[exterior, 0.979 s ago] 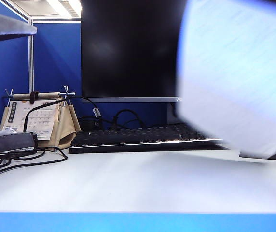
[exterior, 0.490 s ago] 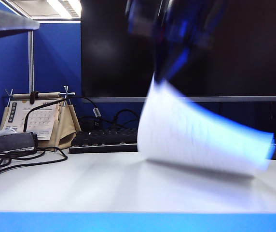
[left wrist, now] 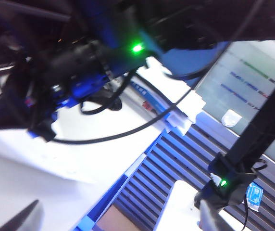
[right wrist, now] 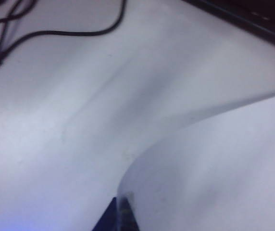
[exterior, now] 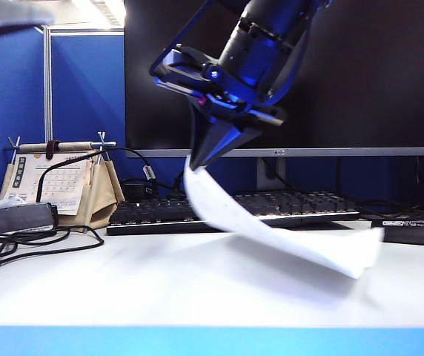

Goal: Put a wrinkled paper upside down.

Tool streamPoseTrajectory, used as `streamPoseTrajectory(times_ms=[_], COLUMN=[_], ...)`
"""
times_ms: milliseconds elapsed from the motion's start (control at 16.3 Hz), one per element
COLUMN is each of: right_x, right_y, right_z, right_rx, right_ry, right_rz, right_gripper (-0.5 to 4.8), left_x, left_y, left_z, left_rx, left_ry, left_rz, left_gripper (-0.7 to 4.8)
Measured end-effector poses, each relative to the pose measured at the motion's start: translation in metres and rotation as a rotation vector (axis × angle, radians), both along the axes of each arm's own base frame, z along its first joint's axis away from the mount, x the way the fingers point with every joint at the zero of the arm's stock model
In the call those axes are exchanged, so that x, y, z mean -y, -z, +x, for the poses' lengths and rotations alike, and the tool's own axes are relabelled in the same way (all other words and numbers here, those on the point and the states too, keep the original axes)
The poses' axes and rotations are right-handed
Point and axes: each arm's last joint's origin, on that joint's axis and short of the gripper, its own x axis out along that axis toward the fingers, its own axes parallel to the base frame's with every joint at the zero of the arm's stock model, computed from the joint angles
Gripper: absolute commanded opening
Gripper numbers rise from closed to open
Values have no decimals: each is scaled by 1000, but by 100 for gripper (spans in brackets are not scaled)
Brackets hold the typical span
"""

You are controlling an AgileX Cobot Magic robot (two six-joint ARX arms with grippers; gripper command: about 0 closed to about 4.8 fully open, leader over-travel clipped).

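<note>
The wrinkled paper, a plain white sheet, hangs from my right gripper and slopes down to the right. Its far corner is at or just above the white desk. The right gripper comes in from the top, points down and is shut on the sheet's upper left edge. In the right wrist view the dark fingertips pinch the curved paper over the desk. My left gripper is open and empty, high at the side, looking at the right arm.
A black keyboard and a dark monitor stand behind the paper. A desk calendar on a beige stand and black cables lie at the left. The desk's blue front edge runs along the bottom.
The paper has swung from the upper right down toward the desk and flattened out. The right gripper has come down into view, still holding it.
</note>
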Motion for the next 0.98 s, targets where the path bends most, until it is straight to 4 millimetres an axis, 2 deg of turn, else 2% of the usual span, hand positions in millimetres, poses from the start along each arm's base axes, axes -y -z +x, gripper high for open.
streamPoseTrajectory(times_ms=[122, 184, 245, 306, 367, 428, 490, 612, 673, 796, 918, 979], right_x=[-3, -3, -4, -3, -2, -2, -1, 0, 2, 9, 23, 36], right_y=[7, 11, 15, 18, 20, 21, 22, 20, 14, -5, -22, -31], right_z=[2, 3, 4, 3, 1, 0, -1, -2, -5, -17, -31, -43], right_rx=[-20, -33, -48, -73, -112, -128, -137, -138, -123, -39, 67, 135], right_ry=[-13, -14, -15, -22, -33, -35, -36, -35, -37, -44, -6, 33], right_rz=[3, -5, -15, -24, -33, -41, -49, -49, -37, 33, 91, 105], right_gripper=[2, 72, 198, 247, 247, 247, 248, 248, 248, 247, 228, 186], left_x=[0, 0, 0, 0, 0, 0, 0, -2, -3, -9, -18, -22], left_y=[0, 0, 0, 0, 0, 0, 0, -2, -3, -14, -25, -25], left_z=[0, 0, 0, 0, 0, 0, 0, -3, -5, -12, -23, -26], left_rx=[1, 0, -3, -3, -5, -4, -4, 12, 14, 69, 172, 195], left_ry=[2, 2, 2, 2, 4, 8, 8, 7, -3, -87, -230, -304], left_rz=[0, 0, -1, -1, 0, -1, -1, -9, -13, -32, -16, 30], left_gripper=[425, 425, 425, 425, 425, 391, 263, 160, 137, 20, 21, 21])
